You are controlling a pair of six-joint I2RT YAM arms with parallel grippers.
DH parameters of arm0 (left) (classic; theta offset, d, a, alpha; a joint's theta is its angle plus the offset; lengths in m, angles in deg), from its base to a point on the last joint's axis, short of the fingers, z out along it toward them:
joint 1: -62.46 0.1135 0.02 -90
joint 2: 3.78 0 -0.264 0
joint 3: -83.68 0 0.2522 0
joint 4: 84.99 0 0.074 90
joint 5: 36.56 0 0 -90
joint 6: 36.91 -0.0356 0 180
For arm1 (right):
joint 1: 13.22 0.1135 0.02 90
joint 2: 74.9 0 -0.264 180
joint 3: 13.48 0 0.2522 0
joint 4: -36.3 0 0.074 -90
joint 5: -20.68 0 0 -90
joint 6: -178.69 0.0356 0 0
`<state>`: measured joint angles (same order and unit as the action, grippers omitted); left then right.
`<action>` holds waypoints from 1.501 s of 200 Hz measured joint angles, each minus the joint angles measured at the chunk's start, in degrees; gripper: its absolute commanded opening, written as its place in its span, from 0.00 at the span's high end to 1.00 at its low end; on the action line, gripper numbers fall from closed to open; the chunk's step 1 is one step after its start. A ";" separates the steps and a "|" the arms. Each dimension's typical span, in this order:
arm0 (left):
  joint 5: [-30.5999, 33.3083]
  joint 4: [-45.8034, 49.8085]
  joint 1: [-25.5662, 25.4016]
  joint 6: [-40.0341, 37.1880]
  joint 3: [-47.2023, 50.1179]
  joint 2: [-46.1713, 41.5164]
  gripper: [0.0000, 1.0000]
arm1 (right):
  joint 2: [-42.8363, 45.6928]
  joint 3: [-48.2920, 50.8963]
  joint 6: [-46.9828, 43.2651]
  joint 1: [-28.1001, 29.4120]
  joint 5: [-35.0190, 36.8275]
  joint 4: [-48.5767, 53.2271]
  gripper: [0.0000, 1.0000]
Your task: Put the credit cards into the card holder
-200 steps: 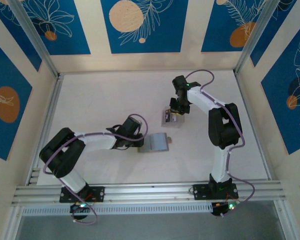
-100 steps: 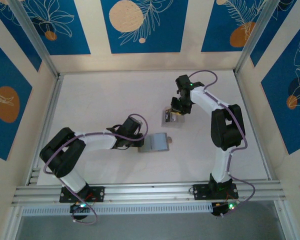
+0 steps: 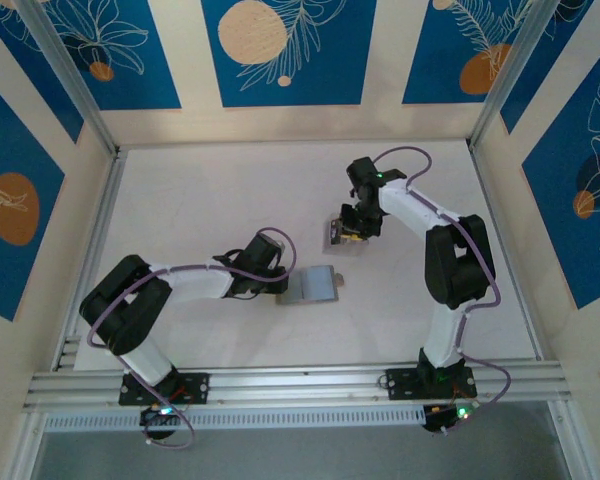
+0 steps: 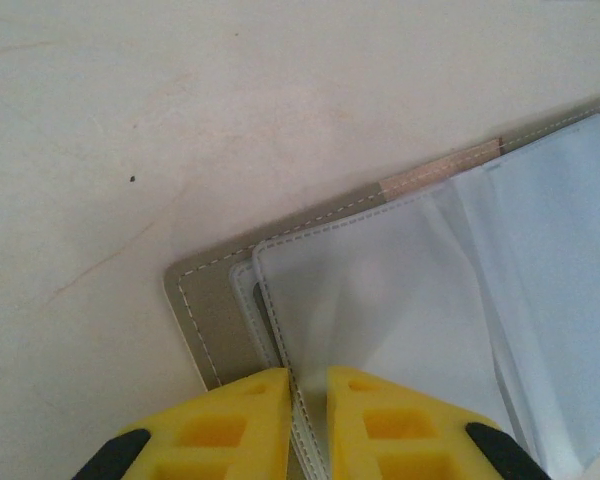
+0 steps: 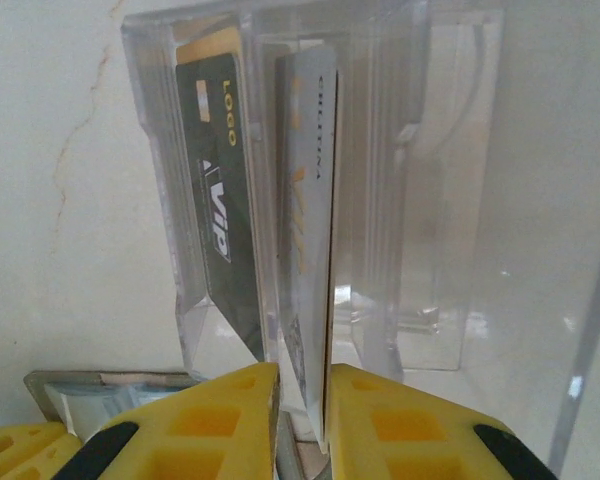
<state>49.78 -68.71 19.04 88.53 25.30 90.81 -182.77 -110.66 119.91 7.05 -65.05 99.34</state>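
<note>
Right wrist view: right hand (image 5: pixel 302 385), yellow plastic fingers held near together, straddles the lower edge of a pale grey-white thin plastic credit card (image 5: pixel 310 230) standing on edge in a clear acrylic slotted stand (image 5: pixel 420 200). A black glossy card with gold lettering (image 5: pixel 218 230) leans in the slot just beside it. Top external view: the same stand (image 3: pixel 336 236) sits on the pale matte counter (image 3: pixel 200 200) with the right hand (image 3: pixel 352 228) over it. The small flat grey card holder (image 3: pixel 313 286) lies open nearer the arm bases, apart from the stand. Left wrist view: left hand (image 4: pixel 307 385) is over the holder's left part, fingers slightly apart at the edge of a stitched, translucent, faintly frosted sleeve (image 4: pixel 380 300). Outer cover is grey-tan and cloth-like, with pale stitching and rounded corners. Step, as judged: lining the right fingers up around the pale card in the stand, the left hand at the holder. Next move calls for a grip, then a straight draw along the slot so the stiff card does not bind on the acrylic walls. Then carry it across and meet the sleeve's mouth edge-on; the sleeve looks thin and limp and may need parting.
</note>
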 measured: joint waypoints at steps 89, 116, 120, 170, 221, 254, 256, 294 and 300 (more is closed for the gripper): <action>0.00 -0.20 0.00 0.00 0.00 0.04 0.85 | 0.02 0.72 0.24 0.57 0.17 0.96 0.85; 0.00 -0.20 0.00 0.00 0.00 0.04 0.85 | 0.44 1.33 0.26 0.44 -0.13 0.68 0.85; 0.00 -0.20 0.00 0.00 0.00 0.04 0.85 | 0.52 1.38 0.26 0.33 -0.28 0.68 0.85; 0.02 -0.20 0.00 0.00 0.00 0.04 0.85 | 1.97 2.60 0.46 0.07 -2.99 -0.22 0.86; 0.02 -0.20 0.00 -0.02 0.00 0.04 0.85 | 3.78 3.32 0.50 -0.04 -3.93 -0.20 0.85; 0.02 -0.24 0.00 0.00 0.00 0.09 0.85 | 3.85 3.74 0.48 -0.33 -4.37 -0.20 0.85; 0.02 -0.24 0.00 0.00 0.00 0.09 0.85 | 3.85 3.74 0.48 -0.37 -4.39 -0.22 0.85; 0.02 -0.24 0.00 0.00 0.00 0.09 0.85 | 3.82 3.74 0.44 -0.90 -4.24 -0.44 0.82; 0.02 -0.24 0.00 0.00 0.00 0.09 0.86 | 3.85 3.74 0.39 -0.94 -3.85 -0.39 0.81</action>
<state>49.80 -68.95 19.04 88.53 25.30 90.90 -178.93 -106.92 120.31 6.11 -68.89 98.95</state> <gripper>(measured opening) 0.147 0.165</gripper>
